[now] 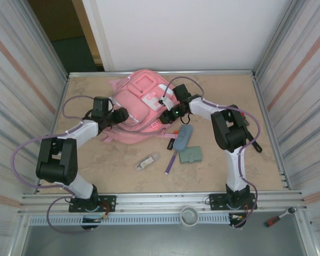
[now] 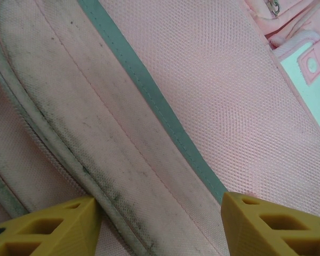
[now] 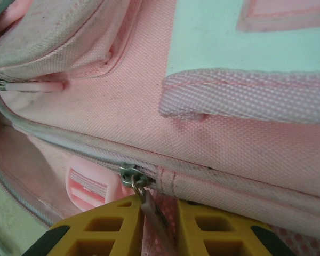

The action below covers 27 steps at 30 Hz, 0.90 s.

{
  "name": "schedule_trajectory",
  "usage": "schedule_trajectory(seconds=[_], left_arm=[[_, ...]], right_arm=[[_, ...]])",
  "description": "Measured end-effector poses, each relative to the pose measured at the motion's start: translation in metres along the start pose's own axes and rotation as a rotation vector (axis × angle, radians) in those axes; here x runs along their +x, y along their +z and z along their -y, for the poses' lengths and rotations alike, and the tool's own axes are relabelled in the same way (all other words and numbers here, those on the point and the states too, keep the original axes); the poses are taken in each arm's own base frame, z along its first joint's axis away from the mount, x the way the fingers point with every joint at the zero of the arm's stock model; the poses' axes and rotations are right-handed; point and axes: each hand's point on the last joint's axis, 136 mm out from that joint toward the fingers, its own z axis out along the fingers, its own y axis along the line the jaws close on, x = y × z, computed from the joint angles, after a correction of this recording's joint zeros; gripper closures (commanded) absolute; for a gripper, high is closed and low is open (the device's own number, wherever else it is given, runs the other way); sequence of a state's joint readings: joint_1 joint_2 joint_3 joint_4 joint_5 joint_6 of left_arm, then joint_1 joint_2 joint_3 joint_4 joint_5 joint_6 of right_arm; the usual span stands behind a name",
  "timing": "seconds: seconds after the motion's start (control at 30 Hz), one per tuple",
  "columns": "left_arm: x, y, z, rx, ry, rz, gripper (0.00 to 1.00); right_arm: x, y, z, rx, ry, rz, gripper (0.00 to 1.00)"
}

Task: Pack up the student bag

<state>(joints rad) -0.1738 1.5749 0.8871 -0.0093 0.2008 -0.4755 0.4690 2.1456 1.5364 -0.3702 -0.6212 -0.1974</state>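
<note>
From above, the backpack [image 1: 141, 104] is lying at twelve o'clock on the table [image 1: 96, 165], with both arms reaching in, I judge to open it. The left gripper [image 1: 120, 116] is meeting it at nine o'clock and the right gripper [image 1: 168, 113] at three. A pouch [image 1: 183, 136], a pen [image 1: 171, 162] and a case [image 1: 191, 155] are waiting at five o'clock, crowding the right arm.

At the left wrist, the fingers [image 2: 48, 226] are standing wide apart over soiled pink fabric, probably bracing it.

At the right wrist, the fingers [image 3: 106, 229] are closing on the zip pull [image 3: 149, 205].

both arms reach forward, elbows bent outward. left gripper [image 1: 124, 114] fingers [image 2: 53, 226] spread wide. right gripper [image 1: 165, 116] fingers [image 3: 109, 226] nearly together, closing on zipper pull [image 3: 148, 205].
</note>
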Motion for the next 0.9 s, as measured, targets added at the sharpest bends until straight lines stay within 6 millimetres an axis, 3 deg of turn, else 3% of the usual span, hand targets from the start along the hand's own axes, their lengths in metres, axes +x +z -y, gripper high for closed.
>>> schedule_trajectory(seconds=[0.37, 0.5, 0.67, 0.73, 0.8, 0.9], left_arm=[[-0.001, 0.000, 0.001, 0.003, 0.001, 0.006, 0.36], [-0.009, -0.009, 0.000, -0.005, 0.006, 0.039, 0.35], [-0.028, -0.020, 0.000, -0.004, 0.033, 0.089, 0.47], [-0.030, -0.017, 0.014, 0.026, 0.078, 0.079, 0.51], [-0.025, -0.008, 0.042, 0.077, 0.153, 0.049, 0.57], [0.000, 0.016, 0.078, 0.154, 0.232, -0.019, 0.68]], right_arm=[[0.003, 0.001, 0.000, -0.008, -0.007, 0.013, 0.99], [0.004, -0.008, 0.001, 0.031, -0.015, 0.019, 1.00], [0.003, -0.024, 0.020, 0.138, -0.016, 0.005, 1.00], [0.004, -0.030, 0.030, 0.180, -0.011, -0.012, 1.00], [0.000, -0.038, 0.038, 0.227, -0.021, -0.026, 1.00], [-0.004, -0.048, 0.048, 0.299, -0.051, -0.054, 1.00]])
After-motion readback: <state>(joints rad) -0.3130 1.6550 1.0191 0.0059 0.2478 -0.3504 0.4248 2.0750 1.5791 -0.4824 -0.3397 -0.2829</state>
